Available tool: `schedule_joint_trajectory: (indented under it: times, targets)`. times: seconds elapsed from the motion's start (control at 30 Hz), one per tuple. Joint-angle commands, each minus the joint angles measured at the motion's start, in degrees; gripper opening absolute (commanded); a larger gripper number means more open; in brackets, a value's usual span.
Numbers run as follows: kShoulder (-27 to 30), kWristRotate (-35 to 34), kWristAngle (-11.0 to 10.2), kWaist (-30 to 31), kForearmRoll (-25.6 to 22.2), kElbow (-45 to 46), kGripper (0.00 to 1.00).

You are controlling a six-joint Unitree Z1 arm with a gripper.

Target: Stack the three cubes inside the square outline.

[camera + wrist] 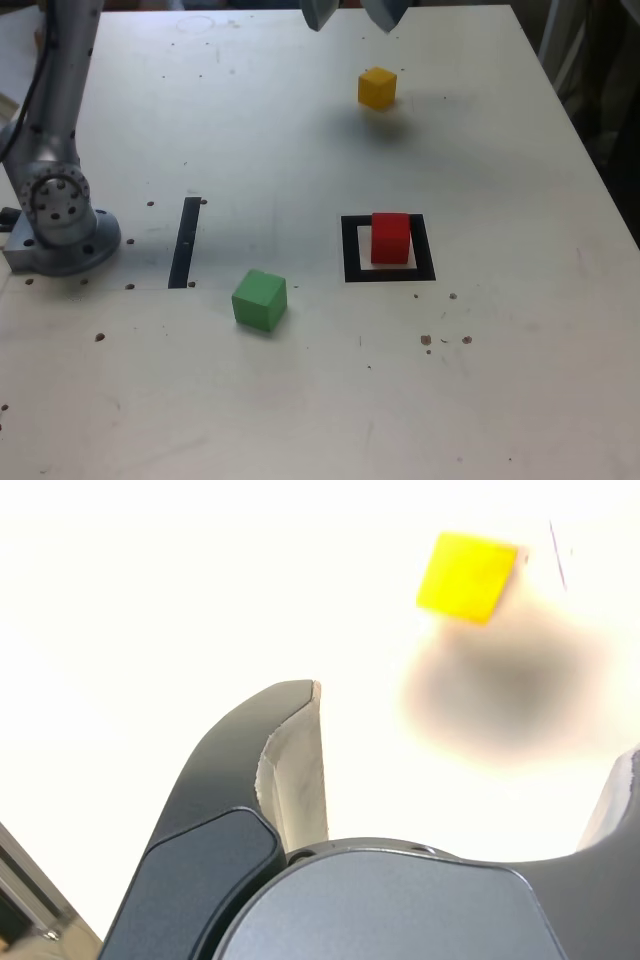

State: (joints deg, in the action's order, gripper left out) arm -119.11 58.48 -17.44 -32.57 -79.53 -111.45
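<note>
i had the gripper (350, 14) above the table's (520, 400) far edge, jaws wide apart and empty; the yellow cube (377, 87) sat just below and ahead of them, untouched. red cube (391, 237) stood inside the outline (350, 250), green cube (260, 299) well apart.

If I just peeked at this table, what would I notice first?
Probably the red cube sitting inside the black square outline near the table's middle. Next, the yellow cube at the far side, with the open gripper hanging just above it, and the green cube near the front, toward the exterior view's left of the outline.
</note>
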Motion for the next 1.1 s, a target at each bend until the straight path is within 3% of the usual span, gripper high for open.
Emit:
schedule_joint_trajectory:
  times: [0.0, 0.3, 0.73, 0.9, 1.07]
  targets:
    - [-2.82, 1.53, 0.32, -1.32, 0.17, -1.73, 0.99]
    - [-9.88, 5.22, 3.38, -2.82, 2.07, -3.31, 0.97]
    - [-14.30, 5.16, 4.79, -2.67, 7.05, -0.92, 0.89]
    - [-14.11, 5.13, 5.14, -2.61, 8.10, -1.13, 0.80]
    - [-13.94, 5.14, 5.22, -2.58, 8.24, -1.47, 0.64]
